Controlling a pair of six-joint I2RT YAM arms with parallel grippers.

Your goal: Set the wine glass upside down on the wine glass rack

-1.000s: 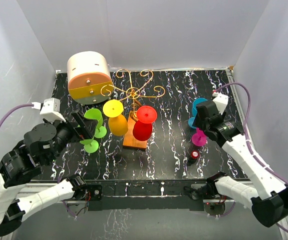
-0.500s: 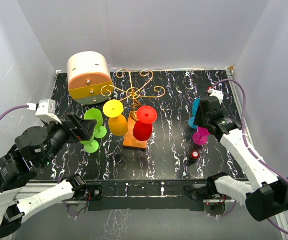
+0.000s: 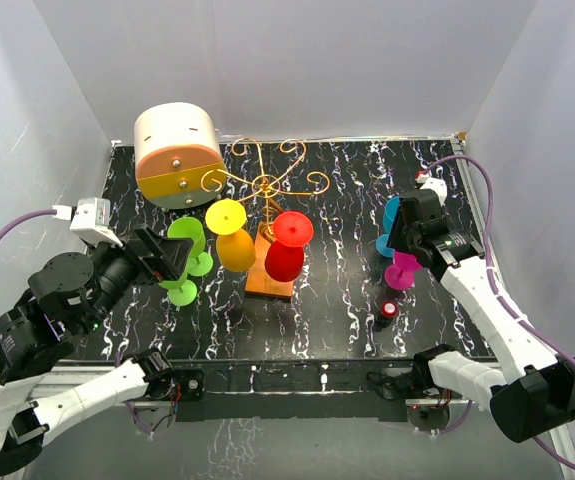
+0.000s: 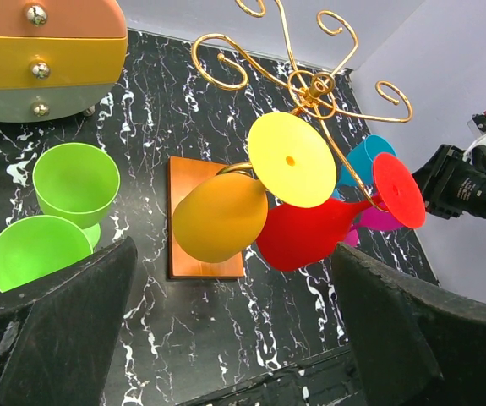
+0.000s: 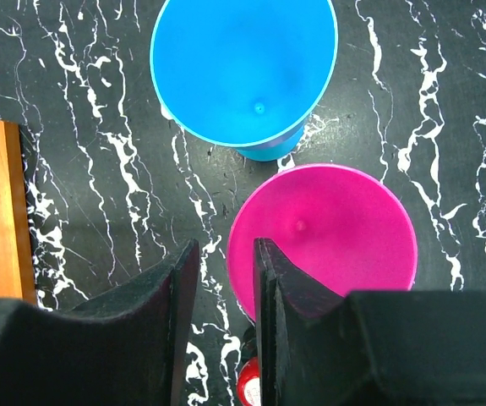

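The wine glass rack [image 3: 265,185] [image 4: 310,85] is gold wire on an orange base [image 3: 267,278]. A yellow glass [image 3: 235,250] [image 4: 217,216] and a red glass [image 3: 285,260] [image 4: 310,233] hang from it upside down. A magenta wine glass [image 3: 400,272] [image 5: 335,228] stands upright at the right. My right gripper [image 3: 404,252] [image 5: 226,245] is right above it, jaws narrowed astride its left rim, one finger inside and one outside, a gap still showing. My left gripper [image 3: 172,258] [image 4: 232,254] hangs wide open and holds nothing, left of the rack.
A blue glass [image 3: 389,215] [image 5: 243,68] stands just behind the magenta one. Two green glasses [image 3: 185,238] [image 4: 75,182] stand near my left fingers. A small red-capped bottle [image 3: 388,311] [image 5: 251,389] sits in front of the magenta glass. A cream-and-orange drum box [image 3: 177,155] is at back left.
My right jaws have narrowed around the magenta glass's rim, and that arm has shifted slightly. My left arm drew back a little from the green glasses, then held still.
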